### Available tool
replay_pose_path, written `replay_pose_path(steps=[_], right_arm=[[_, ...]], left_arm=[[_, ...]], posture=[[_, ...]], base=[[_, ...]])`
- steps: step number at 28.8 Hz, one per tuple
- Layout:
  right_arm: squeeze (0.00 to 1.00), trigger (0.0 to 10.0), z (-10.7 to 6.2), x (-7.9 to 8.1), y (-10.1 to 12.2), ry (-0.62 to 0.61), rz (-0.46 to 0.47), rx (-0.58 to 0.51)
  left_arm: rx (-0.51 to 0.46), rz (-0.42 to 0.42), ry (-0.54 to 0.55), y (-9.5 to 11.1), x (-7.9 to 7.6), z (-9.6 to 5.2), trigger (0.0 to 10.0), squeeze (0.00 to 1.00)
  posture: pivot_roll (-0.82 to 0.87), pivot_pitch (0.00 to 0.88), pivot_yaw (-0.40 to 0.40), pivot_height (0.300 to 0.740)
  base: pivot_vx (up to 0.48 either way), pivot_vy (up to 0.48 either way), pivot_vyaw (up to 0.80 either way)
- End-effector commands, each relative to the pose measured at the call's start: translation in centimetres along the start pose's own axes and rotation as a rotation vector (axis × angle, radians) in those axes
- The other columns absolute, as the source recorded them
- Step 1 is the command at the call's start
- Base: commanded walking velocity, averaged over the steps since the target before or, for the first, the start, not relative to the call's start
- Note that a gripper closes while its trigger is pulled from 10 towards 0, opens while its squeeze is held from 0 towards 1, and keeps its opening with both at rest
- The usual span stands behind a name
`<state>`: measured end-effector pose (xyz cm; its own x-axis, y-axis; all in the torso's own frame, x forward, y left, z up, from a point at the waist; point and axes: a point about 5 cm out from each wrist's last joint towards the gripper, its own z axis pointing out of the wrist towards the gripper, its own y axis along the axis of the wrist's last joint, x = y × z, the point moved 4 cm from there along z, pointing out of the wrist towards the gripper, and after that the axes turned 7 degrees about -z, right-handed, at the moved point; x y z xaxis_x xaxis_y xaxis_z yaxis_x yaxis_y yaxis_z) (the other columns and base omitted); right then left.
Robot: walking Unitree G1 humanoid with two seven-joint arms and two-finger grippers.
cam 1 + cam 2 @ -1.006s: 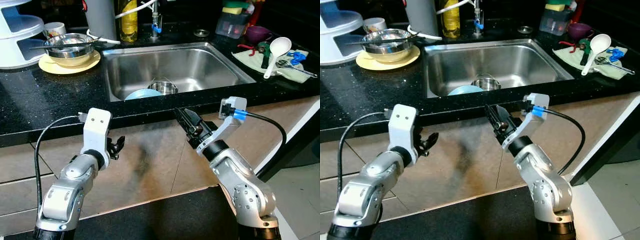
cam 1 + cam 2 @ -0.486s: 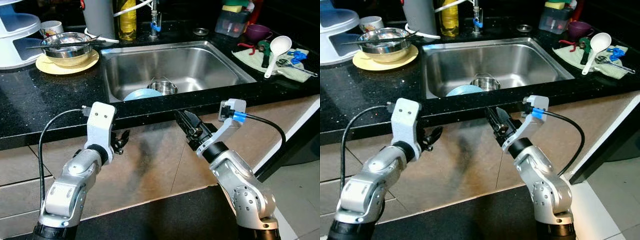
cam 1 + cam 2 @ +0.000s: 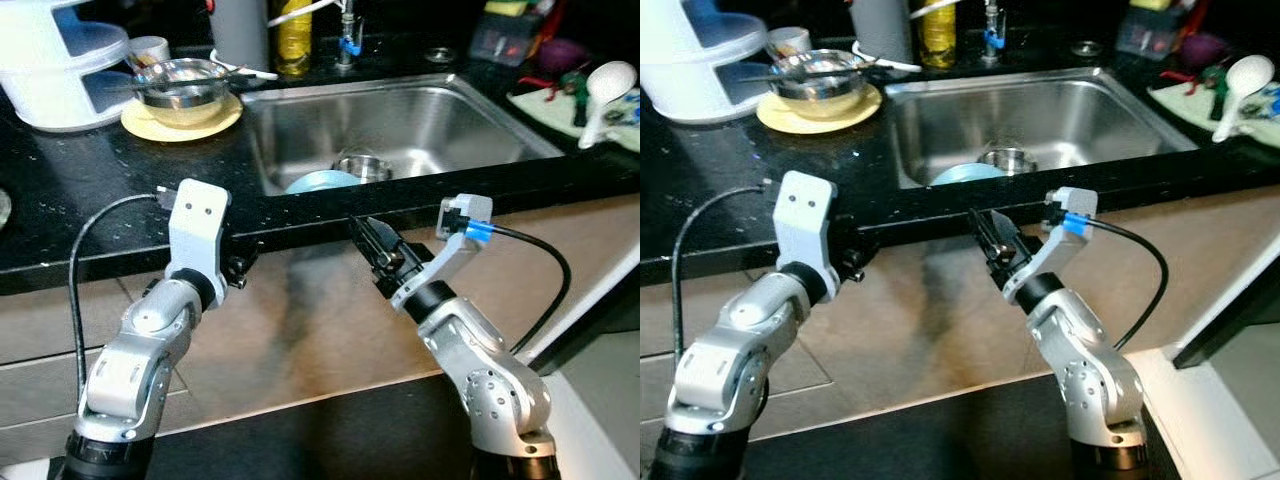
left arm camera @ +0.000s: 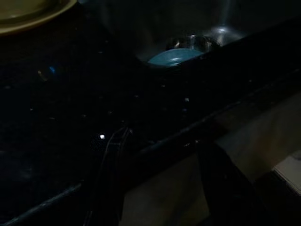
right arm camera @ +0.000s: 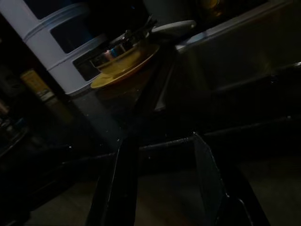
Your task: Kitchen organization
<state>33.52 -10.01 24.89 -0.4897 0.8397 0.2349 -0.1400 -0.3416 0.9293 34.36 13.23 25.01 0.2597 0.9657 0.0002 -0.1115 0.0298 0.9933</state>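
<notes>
Steel sink [image 3: 480,125], blue plate [image 3: 325,182] beside steel bowl [image 3: 362,165] inside

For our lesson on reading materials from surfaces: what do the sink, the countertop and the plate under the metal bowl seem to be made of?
Sink: brushed stainless steel, by its grey sheen and soft reflections.
Countertop: polished black stone, probably granite, glossy with pale flecks.
Plate: yellow, smooth and matte; plastic or glazed ceramic, hard to tell.

The counter [image 3: 90,190] and sink [image 3: 400,120] are viewed from above by both head eyes. The counter edge is seen closely, in darkness, by each wrist camera.
</notes>
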Motion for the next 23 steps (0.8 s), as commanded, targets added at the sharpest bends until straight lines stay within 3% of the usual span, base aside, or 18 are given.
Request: replay_pose_path(steps=[1, 14, 17, 23], right_arm=[[0.0, 10.0, -0.1, 0.3, 0.2, 0.008, 0.002, -0.012], [0.0, 10.0, -0.8, 0.0, -0.6, 0.007, 0.011, 0.009], [0.0, 10.0, -3.0, -0.4, -3.4, 0.051, 0.013, 0.136], [0.0, 10.0, -4.5, -1.1, -5.6, 0.028, 0.01, 0.212]], left_arm=[[0.011, 0.005, 0.0, -0.2, 0.2, -0.1, 10.0, 0.0], [0.035, 0.007, -0.043, -0.7, -0.4, -0.3, 10.0, 0.0], [0.111, -0.003, -0.12, -3.1, -2.0, -1.5, 10.0, 0.0], [0.171, -0.004, -0.165, -5.0, -3.4, -2.5, 10.0, 0.0]], posture=[[-0.07, 0.18, -0.026, 0.74], [-0.06, 0.176, -0.019, 0.74], [-0.06, 0.183, -0.015, 0.74], [-0.06, 0.19, -0.014, 0.74]], base=[[0.0, 0.326, 0.0], [0.0, 0.326, 0.0], [0.0, 0.313, 0.0], [0.0, 0.297, 0.0]])
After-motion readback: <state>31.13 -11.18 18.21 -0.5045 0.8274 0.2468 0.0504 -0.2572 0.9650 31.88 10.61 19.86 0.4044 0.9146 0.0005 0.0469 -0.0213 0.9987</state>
